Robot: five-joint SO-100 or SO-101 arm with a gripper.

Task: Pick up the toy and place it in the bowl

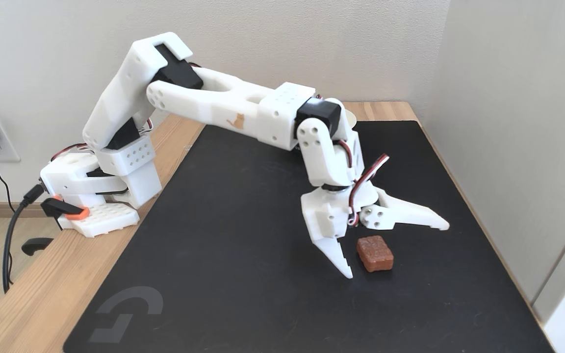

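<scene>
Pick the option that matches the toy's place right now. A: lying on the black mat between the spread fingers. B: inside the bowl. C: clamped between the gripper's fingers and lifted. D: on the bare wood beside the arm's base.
A: the toy lies flat on the black mat, with the gripper open around it, one finger on each side and neither visibly pressing it.
</scene>
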